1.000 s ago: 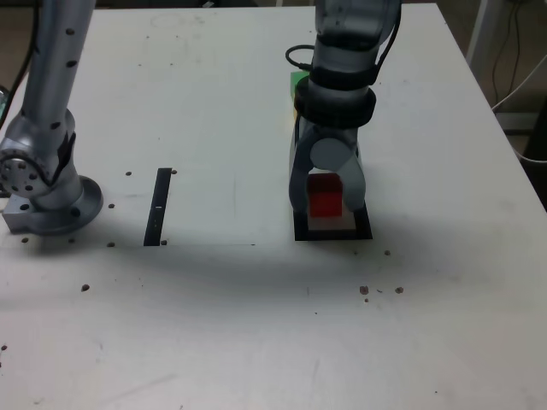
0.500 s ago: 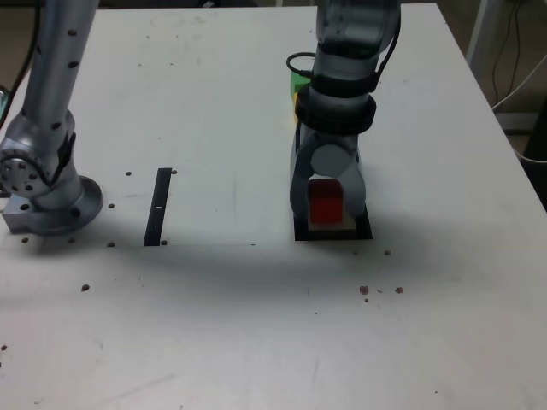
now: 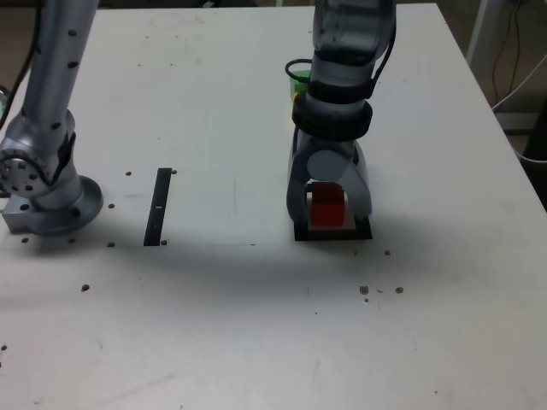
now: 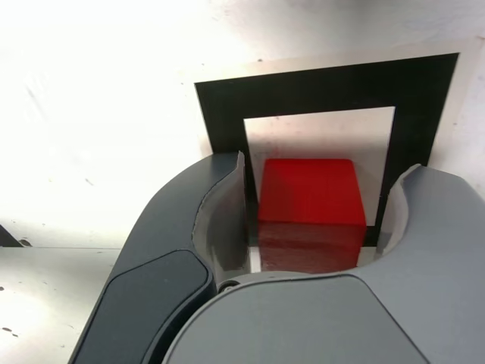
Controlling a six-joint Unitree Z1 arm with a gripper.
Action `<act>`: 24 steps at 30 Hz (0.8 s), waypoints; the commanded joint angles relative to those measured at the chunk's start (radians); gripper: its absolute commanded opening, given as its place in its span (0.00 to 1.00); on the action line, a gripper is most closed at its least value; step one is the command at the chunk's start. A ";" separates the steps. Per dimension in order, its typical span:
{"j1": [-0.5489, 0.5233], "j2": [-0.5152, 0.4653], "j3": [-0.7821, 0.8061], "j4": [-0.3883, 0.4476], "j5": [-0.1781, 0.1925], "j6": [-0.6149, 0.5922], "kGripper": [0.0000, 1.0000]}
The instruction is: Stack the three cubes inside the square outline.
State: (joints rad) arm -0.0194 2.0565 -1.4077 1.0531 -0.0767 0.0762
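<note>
The red cube [image 3: 326, 206] [image 4: 307, 189] rests on the white centre of the square outline [image 3: 330, 234] [image 4: 326, 83]. My gripper [image 3: 329, 210] [image 4: 326, 171] stands over it, open, with one finger on each side. In the wrist view a narrow gap shows between each finger and the cube. The green cube [image 3: 299, 80] peeks out behind the arm's wrist in the exterior view, with a sliver of the yellow cube [image 3: 296, 96] just below it; the arm hides most of both.
A narrow black strip [image 3: 158, 206] lies on the white table towards the exterior view's left. The arm's grey base [image 3: 47, 201] stands at the far left. Small dark specks dot the table. Cables [image 3: 521, 85] hang past the right edge.
The jaws have spread apart and let go of the red cube. The cube now sits slightly lower, resting inside the square outline.
</note>
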 commanded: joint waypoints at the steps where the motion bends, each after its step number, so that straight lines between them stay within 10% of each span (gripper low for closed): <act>1: -0.002 -0.021 0.006 -0.001 0.005 -0.001 0.98; 24: 0.128 -0.103 -0.065 0.135 0.076 0.061 0.98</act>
State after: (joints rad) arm 0.0994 1.9584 -1.4625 1.1813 -0.0025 0.1293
